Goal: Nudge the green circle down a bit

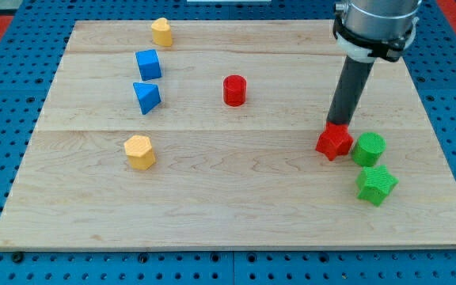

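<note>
Resting my tip (pixel 338 127) behind red star (pixel 334 142), green circle (pixel 368 149) just right

Looked all over and honestly there's no readable text anywhere, no labels, brands, numbers or signs. The wooden tabletop (pixel 236 214) is just bare wood grain, and the colored blocks are blank on every face I can see. The blue pegboard (pixel 6 87) at the frame's edges has only holes.
</note>
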Action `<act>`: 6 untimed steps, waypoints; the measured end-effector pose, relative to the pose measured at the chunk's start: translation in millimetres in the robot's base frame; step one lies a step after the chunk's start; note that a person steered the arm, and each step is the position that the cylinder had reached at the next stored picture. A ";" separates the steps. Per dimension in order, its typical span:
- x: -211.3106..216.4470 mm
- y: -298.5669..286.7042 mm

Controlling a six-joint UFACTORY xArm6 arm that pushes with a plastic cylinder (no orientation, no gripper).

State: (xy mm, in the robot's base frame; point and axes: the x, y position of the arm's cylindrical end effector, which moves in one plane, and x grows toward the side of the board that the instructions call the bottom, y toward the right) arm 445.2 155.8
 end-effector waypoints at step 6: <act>-14.1 14.4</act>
